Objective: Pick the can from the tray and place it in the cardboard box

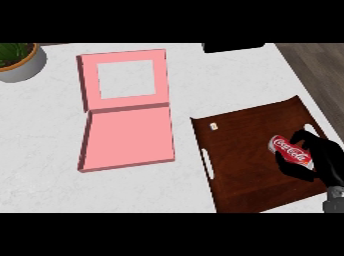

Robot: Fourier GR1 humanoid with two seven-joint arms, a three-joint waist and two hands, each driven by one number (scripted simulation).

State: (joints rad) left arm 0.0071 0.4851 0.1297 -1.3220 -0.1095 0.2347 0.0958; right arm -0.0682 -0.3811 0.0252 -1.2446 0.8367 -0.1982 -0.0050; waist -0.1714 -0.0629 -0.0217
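Right hand (pixel 328 162) curled around red can (pixel 290 150) on brown tray (pixel 241 155), pink box (pixel 127 115) apart

White counter (pixel 42 150) with pink box (pixel 127 137), brown tray (pixel 241 165), potted plant (pixel 11 60) at corner

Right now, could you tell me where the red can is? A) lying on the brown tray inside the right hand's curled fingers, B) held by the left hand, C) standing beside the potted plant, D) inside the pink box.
A: the red can lies on the brown tray, with the right hand curled round it.
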